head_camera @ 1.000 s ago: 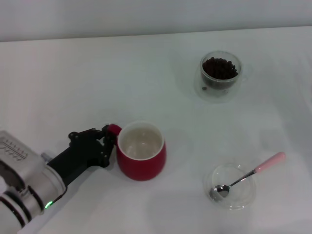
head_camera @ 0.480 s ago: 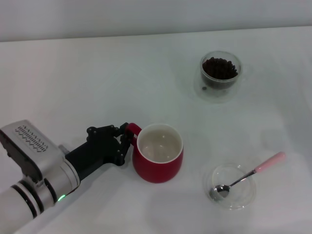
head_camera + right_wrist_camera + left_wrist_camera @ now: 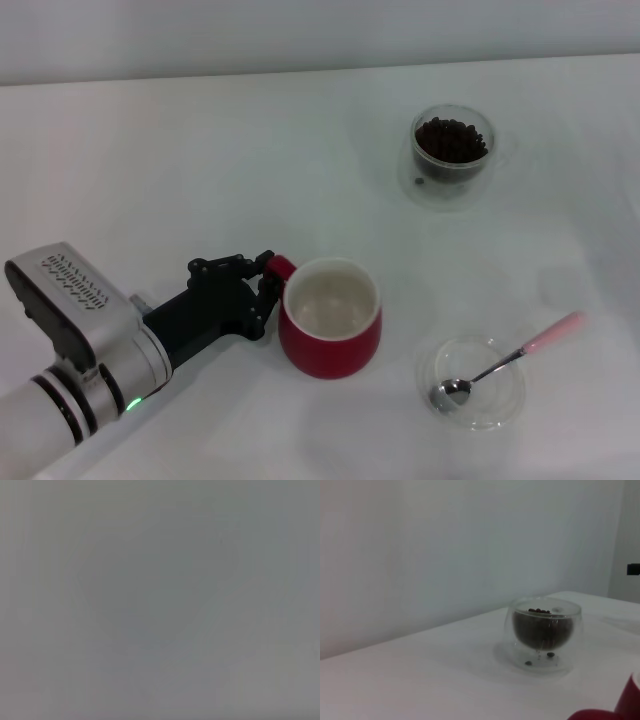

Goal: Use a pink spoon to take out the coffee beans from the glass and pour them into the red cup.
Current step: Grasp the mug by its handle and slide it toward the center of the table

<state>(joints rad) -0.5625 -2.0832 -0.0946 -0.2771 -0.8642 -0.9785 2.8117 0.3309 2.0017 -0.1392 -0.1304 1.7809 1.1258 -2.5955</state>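
The red cup (image 3: 330, 330) stands upright in the middle front of the table, its cream inside bare. My left gripper (image 3: 268, 288) is shut on the cup's small loop handle (image 3: 281, 267) at its left side. The glass (image 3: 453, 155) with the coffee beans (image 3: 451, 139) stands at the back right; it also shows in the left wrist view (image 3: 542, 632), with a few beans (image 3: 540, 658) between its walls. The pink spoon (image 3: 510, 358) lies with its metal bowl in a flat clear dish (image 3: 470, 382) at the front right, pink handle pointing back right. The right gripper is out of view.
The white table (image 3: 160, 170) stretches to a pale wall at the back. A rim of the red cup (image 3: 627, 705) shows at the corner of the left wrist view. The right wrist view shows only plain grey.
My left gripper has slid the red cup to the right and a little toward the front, nearer the clear dish. The spoon, dish and glass have not moved.
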